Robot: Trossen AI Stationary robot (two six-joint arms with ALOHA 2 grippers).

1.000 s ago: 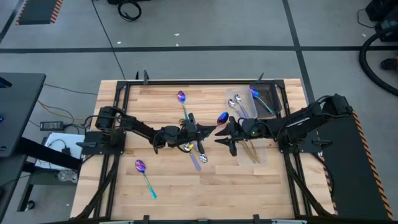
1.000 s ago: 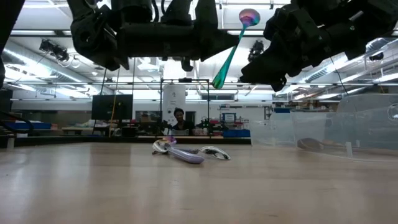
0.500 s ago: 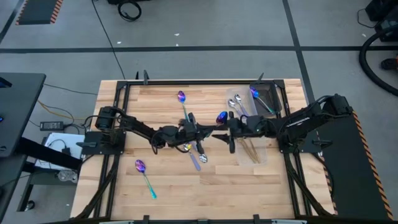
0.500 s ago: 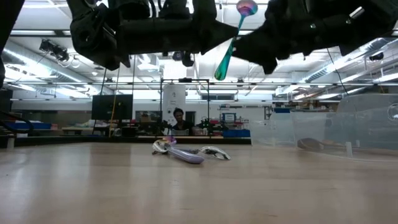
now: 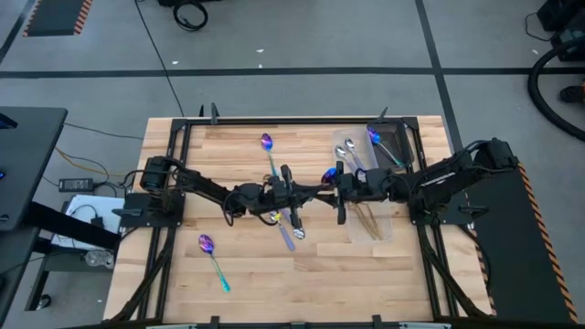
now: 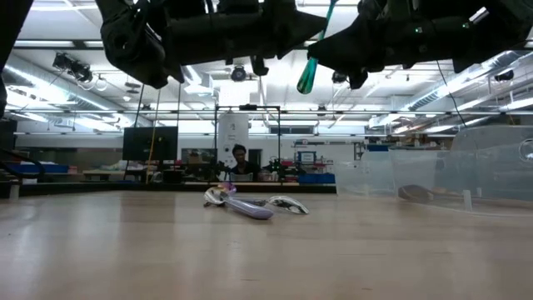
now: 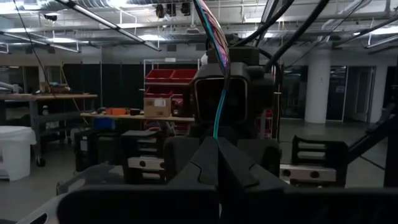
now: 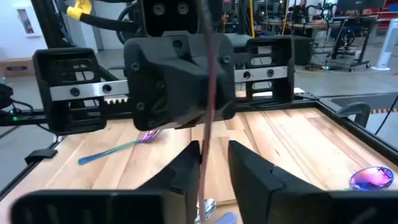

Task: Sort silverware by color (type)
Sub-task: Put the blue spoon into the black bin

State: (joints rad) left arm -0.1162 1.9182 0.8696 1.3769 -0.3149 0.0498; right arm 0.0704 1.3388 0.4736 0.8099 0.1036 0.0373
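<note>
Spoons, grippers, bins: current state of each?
Left gripper: shut on held spoon, up in the air.
Right gripper: open, fingers either side of held spoon.
Loose spoons: lying flat on table.
Bins: upright, spoons inside.

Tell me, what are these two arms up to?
They are passing a spoon between them above the middle of the table. The left end effector is shut on a purple-blue spoon with a teal handle. The right end effector has its fingers either side of it, with a gap showing. More spoons lie on the wooden table, and some sit in clear containers on the right.
</note>
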